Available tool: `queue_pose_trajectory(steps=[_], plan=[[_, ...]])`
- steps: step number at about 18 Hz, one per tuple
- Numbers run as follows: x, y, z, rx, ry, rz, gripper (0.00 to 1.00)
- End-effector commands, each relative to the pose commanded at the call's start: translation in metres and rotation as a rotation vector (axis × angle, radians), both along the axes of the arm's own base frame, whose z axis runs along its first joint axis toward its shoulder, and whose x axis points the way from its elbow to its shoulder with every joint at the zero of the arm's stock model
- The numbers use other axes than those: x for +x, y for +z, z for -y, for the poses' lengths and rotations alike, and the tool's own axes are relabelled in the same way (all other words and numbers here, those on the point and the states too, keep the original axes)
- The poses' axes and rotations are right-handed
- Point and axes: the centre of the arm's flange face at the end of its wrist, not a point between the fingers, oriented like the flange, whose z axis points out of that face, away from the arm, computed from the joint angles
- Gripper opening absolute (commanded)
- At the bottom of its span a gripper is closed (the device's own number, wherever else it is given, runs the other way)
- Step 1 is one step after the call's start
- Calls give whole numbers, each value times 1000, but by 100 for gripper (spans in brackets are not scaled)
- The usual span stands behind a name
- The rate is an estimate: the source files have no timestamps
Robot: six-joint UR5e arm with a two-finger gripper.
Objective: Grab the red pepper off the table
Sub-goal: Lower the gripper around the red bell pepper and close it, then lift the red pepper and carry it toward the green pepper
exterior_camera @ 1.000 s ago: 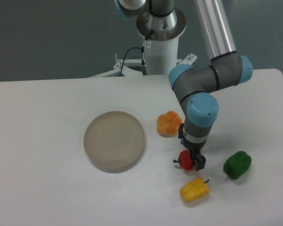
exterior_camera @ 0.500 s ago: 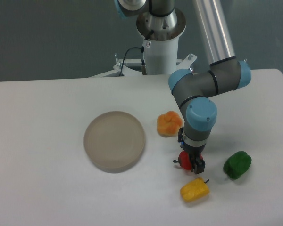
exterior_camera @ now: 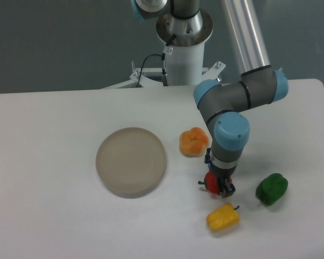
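From my feed I see the arm bent down over the right half of the desk [exterior_camera: 54, 226], its wrist pointing straight at the surface. The pincer [exterior_camera: 220, 187] sits low, right at the red pepper [exterior_camera: 210, 182], which shows as a small red patch on the pincer's left side with its dark stem poking out to the left. One dark finger [exterior_camera: 227, 188] covers the pepper's right side. The fingers look closed in around the pepper, but from this angle I cannot tell whether they are truly clamped on it or only flanking it. I also cannot tell whether the pepper rests on the desk or is raised off it; it appears at or very near the surface.

Just below the pincer lies a yellow pepper [exterior_camera: 223, 217], tilted, its stem pointing up and to the right, near the pincer but not touching it. An orange pepper [exterior_camera: 194, 141] sits above and left of the red one, just beside the arm's wrist. A green pepper [exterior_camera: 271, 189] lies to the right, well apart from the pincer. A round beige plate [exterior_camera: 131, 161] rests left of centre, apart from all the peppers. The arm's base stands at the far edge of the desk, a black cable running beside it.
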Motion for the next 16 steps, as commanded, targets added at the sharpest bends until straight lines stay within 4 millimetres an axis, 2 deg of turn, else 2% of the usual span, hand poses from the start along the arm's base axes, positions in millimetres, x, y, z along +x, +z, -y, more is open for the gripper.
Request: queue_pose_trajectory(steps=[4, 5, 8, 10, 13, 16], plan=[[-9, 22, 0, 17, -3, -25, 58], [-17, 41, 4, 36, 0, -49, 58], [-41, 80, 12, 42, -23, -76, 58], [-74, 123, 29, -8, -67, -119, 58], [-101, 157, 40, -17, -94, -130, 58], [-111, 160, 39, -10, -93, -148, 58]])
